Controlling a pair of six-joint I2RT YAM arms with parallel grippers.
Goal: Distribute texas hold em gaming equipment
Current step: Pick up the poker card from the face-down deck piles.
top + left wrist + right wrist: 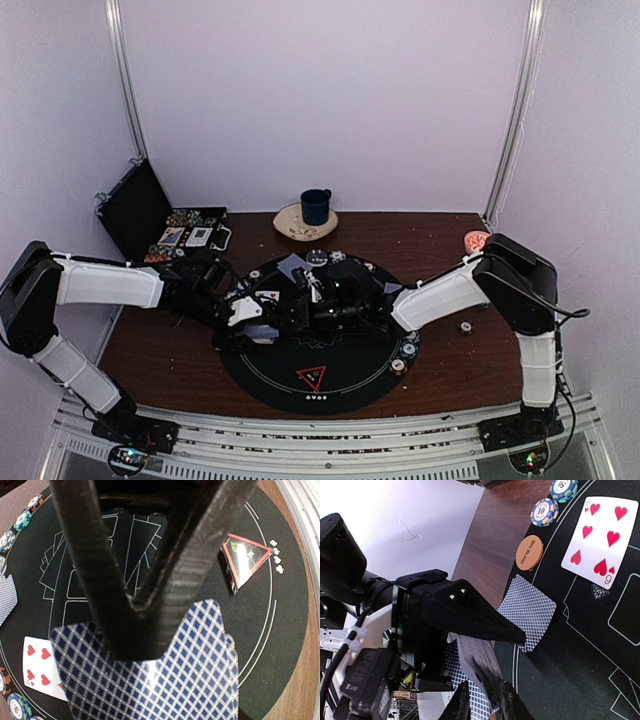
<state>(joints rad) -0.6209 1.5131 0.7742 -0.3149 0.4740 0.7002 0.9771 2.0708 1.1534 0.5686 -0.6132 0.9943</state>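
Left gripper point(136, 627) clamps card deck point(170, 680); right gripper point(308, 298) unclear. BIG BLIND on orange button point(529, 552) legible only from right wrist.

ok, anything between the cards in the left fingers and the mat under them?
Partly. In the left wrist view the held cards, pinched in the left fingers, overlap a face-up hearts card lying on the mat. Toward the triangle marker the mat looks bare.
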